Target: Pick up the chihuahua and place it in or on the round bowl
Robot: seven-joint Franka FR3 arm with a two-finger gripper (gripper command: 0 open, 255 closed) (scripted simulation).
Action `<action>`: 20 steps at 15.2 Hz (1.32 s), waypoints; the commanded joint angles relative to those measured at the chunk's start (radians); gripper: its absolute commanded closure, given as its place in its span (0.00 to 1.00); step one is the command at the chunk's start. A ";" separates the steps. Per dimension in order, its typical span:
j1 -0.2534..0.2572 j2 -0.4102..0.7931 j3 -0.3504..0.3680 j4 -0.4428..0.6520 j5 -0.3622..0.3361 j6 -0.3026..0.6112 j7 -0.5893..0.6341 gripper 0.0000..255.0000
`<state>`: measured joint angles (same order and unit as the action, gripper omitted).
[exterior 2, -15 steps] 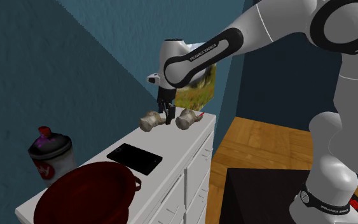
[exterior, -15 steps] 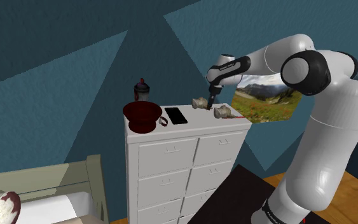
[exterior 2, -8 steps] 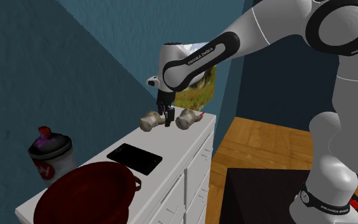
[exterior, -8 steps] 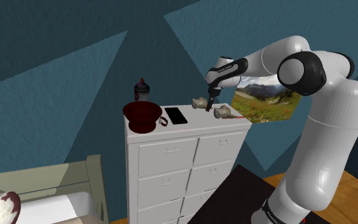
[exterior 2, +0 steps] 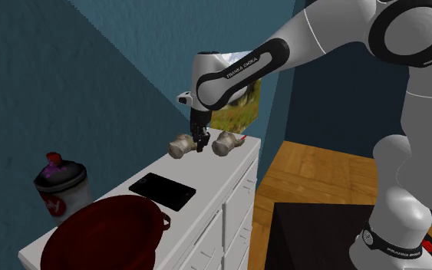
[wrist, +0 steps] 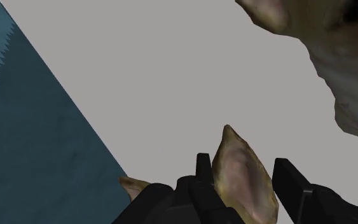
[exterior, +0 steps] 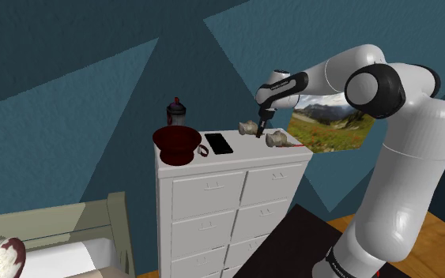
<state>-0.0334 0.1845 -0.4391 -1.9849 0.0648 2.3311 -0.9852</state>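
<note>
On top of the white chest of drawers (exterior: 236, 162), going left to right in the shoulder view: a dark red round bowl (exterior: 175, 144), a flat black slab (exterior: 219, 143), then two small tan figurines. The all-black gripper (exterior: 262, 130) pokes down between them, right up against the left tan figurine (exterior: 248, 126) and just beside the right tan figurine (exterior: 276, 140).

The wrist view has the tan chihuahua (wrist: 242, 181) directly under the hand. One pointy ear stands up between the two fingers (wrist: 202, 167), which are closed on it, clamping it. Both look like they touch the ear, though the right one has a sliver of grey top showing beside it. The ear is tan outside and pinkish inside, and a second ear tip peeks out past the left finger. I can tell from the outside views that the ear belongs to the left figurine.
</note>
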 commanded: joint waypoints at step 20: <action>0.010 -0.076 -0.008 0.131 -0.045 -0.199 0.026 1.00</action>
<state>-0.0230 0.1138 -0.4459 -1.8655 0.0221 2.1480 -0.9587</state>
